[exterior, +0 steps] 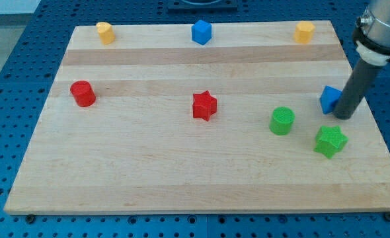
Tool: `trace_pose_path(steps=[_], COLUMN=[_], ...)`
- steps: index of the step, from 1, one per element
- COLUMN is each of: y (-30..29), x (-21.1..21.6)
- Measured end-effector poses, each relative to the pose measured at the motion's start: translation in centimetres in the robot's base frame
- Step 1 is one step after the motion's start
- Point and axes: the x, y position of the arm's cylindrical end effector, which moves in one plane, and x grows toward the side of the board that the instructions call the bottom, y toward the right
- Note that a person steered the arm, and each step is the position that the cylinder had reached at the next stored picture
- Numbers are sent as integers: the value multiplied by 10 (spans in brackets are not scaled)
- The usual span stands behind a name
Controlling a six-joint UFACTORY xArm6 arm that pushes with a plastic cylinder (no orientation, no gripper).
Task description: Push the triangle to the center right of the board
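A blue triangle block (pixel 329 98) lies near the right edge of the wooden board (pixel 149 172), about mid-height. My tip (pixel 344 116) rests against the triangle's right side, partly covering it. A green star block (pixel 330 141) lies just below the tip. A green cylinder (pixel 282 121) lies to the left of the triangle and a little lower.
A red star (pixel 204 106) lies near the board's middle. A red cylinder (pixel 83 93) is at the left. Along the top edge are a yellow block (pixel 104 32), a blue block (pixel 201 32) and another yellow block (pixel 304 31).
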Motion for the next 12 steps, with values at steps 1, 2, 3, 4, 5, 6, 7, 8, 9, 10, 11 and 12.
trace_pose_path(steps=[1, 2, 3, 4, 5, 6, 7, 8, 9, 10, 11, 12], y=[8, 10, 11, 12, 12, 12, 5, -3, -6, -7, -10, -11], x=[-17, -25, -16, 11, 12, 4, 3, 3, -2, -14, -23, -26])
